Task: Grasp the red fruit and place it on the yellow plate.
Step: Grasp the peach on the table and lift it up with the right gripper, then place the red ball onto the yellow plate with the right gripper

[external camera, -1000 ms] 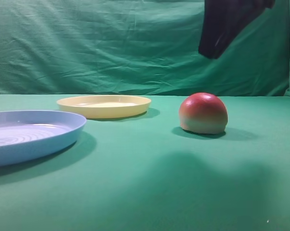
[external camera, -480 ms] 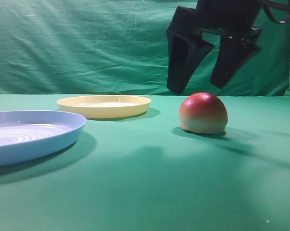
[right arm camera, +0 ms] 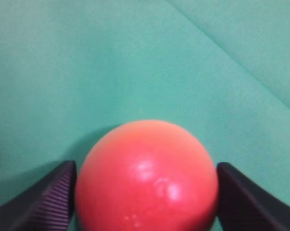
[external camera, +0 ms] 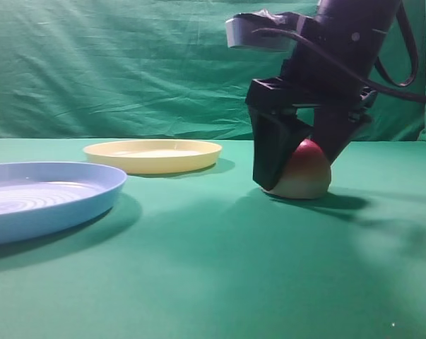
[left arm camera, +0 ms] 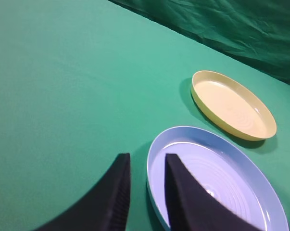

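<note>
Right wrist view is showing the smooth red dome-shaped fruit (right arm camera: 147,175) sitting on the green cloth-covered counter (right arm camera: 87,57), bracketed by the right pincer (right arm camera: 145,202), whose ribbed black fingers (right arm camera: 44,202) are closed on it at either flank. To the left of the fruit (external camera: 302,171), well apart, the round shallow pale-yellow plastic plate (external camera: 152,155) is lying bare; the light-blue round plate (external camera: 46,198) is lying nearer and further left. Over that blue plate's rim, the left pincer (left arm camera: 145,192) is hanging with fingers nearly together, holding nothing.
</note>
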{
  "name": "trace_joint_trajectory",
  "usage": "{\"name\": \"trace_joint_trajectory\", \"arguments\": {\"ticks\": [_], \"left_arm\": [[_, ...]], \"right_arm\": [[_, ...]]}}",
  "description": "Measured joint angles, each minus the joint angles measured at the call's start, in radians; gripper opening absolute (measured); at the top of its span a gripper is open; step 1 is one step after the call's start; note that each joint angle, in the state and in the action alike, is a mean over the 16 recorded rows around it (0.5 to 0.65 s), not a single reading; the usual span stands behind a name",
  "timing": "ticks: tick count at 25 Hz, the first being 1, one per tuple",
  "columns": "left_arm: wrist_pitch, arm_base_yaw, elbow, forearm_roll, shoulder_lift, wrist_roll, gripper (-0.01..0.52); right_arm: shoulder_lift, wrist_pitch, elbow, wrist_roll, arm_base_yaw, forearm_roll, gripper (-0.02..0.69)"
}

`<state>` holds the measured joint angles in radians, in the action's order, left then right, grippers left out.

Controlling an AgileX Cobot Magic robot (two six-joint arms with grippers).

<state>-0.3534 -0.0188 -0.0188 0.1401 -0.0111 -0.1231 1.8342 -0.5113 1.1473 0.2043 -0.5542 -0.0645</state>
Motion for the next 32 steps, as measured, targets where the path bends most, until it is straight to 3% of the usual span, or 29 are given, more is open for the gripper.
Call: {"name": "trace_joint_trajectory", "arguments": {"ticks": [5,12,15,27,29,32], "left_arm": [[0.000,0.000,0.000,0.000,0.000,0.000,0.157],[0.000,0.000,0.000,0.000,0.000,0.000,0.157],[0.000,0.000,0.000,0.000,0.000,0.000,0.157],[0.000,0.000,0.000,0.000,0.000,0.000,0.157],[0.000,0.000,0.000,0.000,0.000,0.000,0.157],[0.000,0.000,0.000,0.000,0.000,0.000,0.157]], "right_arm": [[0.013,0.016,0.120,0.000,-0.004,-0.021,0.207],[0.096,0.073,0.322,0.025,-0.024,-0.054,0.216],[0.152,0.101,0.394,0.043,-0.034,-0.062,0.260],[0.303,0.093,0.547,0.104,-0.052,-0.068,0.564],[0.292,0.068,0.563,0.106,-0.052,-0.069,0.572],[0.251,0.014,0.582,0.107,-0.052,-0.069,0.508]]}}
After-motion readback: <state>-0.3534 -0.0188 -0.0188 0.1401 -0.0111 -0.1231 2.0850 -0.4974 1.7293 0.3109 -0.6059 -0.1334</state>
